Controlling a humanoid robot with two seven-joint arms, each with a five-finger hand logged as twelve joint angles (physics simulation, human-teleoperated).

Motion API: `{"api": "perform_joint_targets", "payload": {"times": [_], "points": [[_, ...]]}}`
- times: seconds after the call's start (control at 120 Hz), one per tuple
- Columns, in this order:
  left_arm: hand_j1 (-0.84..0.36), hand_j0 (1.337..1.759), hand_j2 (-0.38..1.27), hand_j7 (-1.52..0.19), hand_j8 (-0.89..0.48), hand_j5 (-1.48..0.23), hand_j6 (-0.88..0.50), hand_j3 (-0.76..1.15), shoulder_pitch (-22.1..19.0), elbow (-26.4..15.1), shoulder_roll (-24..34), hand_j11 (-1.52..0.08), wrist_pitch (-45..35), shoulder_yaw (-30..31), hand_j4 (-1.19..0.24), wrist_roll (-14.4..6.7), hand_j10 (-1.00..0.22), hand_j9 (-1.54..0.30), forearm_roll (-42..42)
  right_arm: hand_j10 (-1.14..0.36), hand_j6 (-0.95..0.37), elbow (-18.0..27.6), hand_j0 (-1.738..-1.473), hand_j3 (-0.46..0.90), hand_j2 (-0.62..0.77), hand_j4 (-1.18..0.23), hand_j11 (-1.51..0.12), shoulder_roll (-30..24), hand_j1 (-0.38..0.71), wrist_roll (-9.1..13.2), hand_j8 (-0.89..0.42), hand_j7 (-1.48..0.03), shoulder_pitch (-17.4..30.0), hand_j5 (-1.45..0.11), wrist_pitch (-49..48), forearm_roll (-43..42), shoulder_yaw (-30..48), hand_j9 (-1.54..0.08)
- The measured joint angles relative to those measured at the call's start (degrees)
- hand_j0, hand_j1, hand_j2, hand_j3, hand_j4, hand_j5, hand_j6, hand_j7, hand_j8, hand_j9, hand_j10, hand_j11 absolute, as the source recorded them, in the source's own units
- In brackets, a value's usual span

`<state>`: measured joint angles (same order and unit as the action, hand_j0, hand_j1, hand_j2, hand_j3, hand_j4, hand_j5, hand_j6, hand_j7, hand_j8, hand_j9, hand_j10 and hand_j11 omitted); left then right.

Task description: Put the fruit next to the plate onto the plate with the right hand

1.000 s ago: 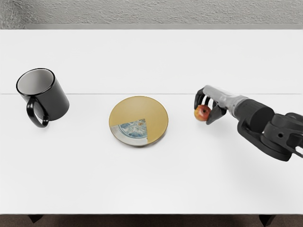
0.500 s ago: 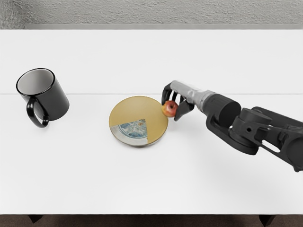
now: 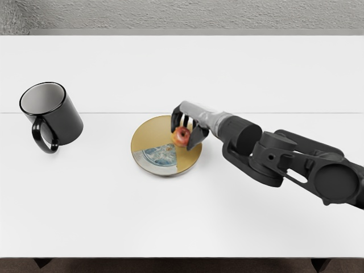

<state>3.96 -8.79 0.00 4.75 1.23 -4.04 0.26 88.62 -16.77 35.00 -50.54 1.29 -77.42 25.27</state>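
Moved leftward: small red round fruit [image 3: 182, 135], clasped in right hand [image 3: 188, 123]; round tan plate [image 3: 149, 135] just beneath; lower gently, then release.

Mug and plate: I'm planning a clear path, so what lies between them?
Only bare white table lies between the black mug and the plate, seen in the head view.

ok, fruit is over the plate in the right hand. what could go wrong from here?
1. The fruit is round and hangs over the right part of the plate, near the rim. Released there, it may roll off onto the table.
2. The head view does not show whether the fruit touches the plate. A release from height could make it bounce.
3. The right hand has its fingers wrapped round the fruit, so pulling back before fully opening could drag it off.
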Motion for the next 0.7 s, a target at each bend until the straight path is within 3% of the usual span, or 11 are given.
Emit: {"api": "perform_joint_targets", "payload": {"times": [0.425,0.458,0.575,0.7], "points": [[0.34,1.658,0.0,-0.01,-0.01,-0.01,-0.01,0.0,0.0,0.0,0.0,-0.01,0.0,0.0,-0.01,0.0,-0.01,-0.01,0.0,-0.78,-0.48,-2.9,-1.653,0.0,0.24,-0.74,-1.06,1.5,0.2,0.0,-0.51,-1.03,0.7,-1.07,-0.1,-0.2,-1.2,-1.05],[0.34,1.658,0.0,-0.01,-0.01,-0.01,-0.01,0.0,0.0,0.0,0.0,-0.01,0.0,0.0,-0.01,0.0,-0.01,-0.01,0.0,-0.72,-0.46,-2.9,-1.654,0.0,0.21,-0.69,-0.97,1.6,0.18,0.0,-0.49,-0.95,0.7,-0.99,0.0,-0.2,-1.2,-0.97],[0.34,1.658,0.0,-0.01,-0.01,-0.01,-0.01,0.0,0.0,0.0,0.0,-0.01,0.0,0.0,-0.01,0.0,-0.01,-0.01,0.0,-0.41,-0.26,-2.9,-1.656,0.0,0.12,-0.39,-0.55,2.6,-0.05,0.0,-0.28,-0.54,0.7,-0.56,0.0,-0.2,-1.0,-0.55],[0.34,1.658,0.0,-0.01,-0.01,-0.01,-0.01,0.0,0.0,0.0,0.0,-0.01,0.0,0.0,-0.01,0.0,-0.01,-0.01,0.0,-0.22,-0.14,-2.6,-1.657,0.0,0.06,-0.21,-0.3,2.8,-0.19,0.0,-0.15,-0.29,0.7,-0.31,-0.2,0.0,-0.3,-0.3]]}}
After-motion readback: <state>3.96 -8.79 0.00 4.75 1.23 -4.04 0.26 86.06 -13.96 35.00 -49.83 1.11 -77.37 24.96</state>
